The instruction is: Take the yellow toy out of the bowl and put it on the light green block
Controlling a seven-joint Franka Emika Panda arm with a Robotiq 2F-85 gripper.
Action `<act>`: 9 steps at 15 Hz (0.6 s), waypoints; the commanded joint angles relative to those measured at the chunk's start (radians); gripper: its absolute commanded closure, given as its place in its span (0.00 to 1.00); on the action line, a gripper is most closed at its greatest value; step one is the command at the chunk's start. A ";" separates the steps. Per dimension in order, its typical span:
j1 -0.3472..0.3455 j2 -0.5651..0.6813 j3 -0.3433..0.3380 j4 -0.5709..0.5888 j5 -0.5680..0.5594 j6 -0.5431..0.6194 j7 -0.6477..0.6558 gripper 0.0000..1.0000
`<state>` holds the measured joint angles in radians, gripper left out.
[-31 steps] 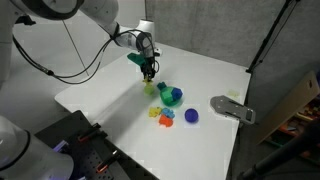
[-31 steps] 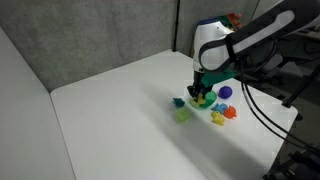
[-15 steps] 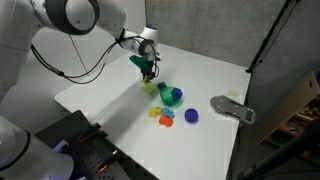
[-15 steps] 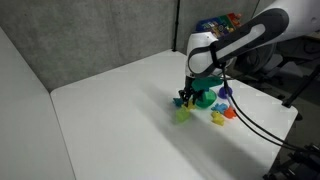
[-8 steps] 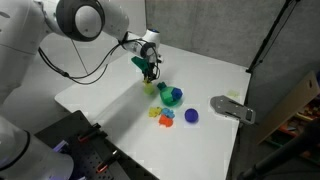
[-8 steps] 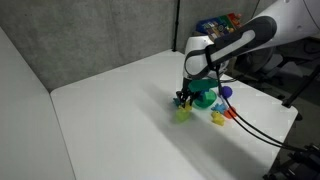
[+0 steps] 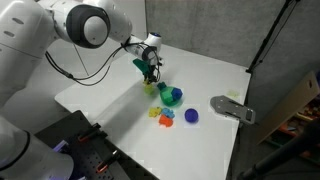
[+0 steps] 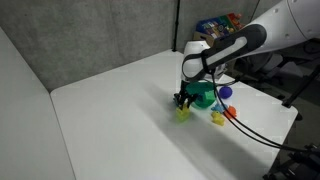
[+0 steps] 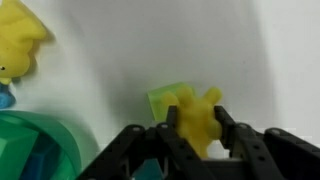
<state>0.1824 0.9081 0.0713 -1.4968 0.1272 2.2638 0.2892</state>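
a tiny bright yellow spiky toy is pinched between the two black fingers of the pincer, the jaws being pressed onto it from either side, as is shown in the wrist view. just beyond the pinched toy and partly hidden by it, a small pale yellow-green cube-like block is seen on the white table; whether toy and block are touching cannot be told. in both exterior views the pincer is held low over that block. a small round teal-green bowl is found just beside the pincer, and a blue block can be seen inside it. a second yellow toy-like piece is seen further off, on the bowl's side of the pincer. beyond the bowl, a dark blue round piece and a small orange piece are set apart from the pincer, and a grey flat fixture is placed well apart from it.
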 commanded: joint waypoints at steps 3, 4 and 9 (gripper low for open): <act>-0.025 0.033 0.022 0.054 0.029 -0.029 -0.038 0.35; -0.028 0.030 0.023 0.051 0.031 -0.028 -0.039 0.35; -0.052 -0.006 0.025 0.023 0.046 -0.017 -0.056 0.04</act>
<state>0.1629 0.9189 0.0781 -1.4811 0.1444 2.2617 0.2741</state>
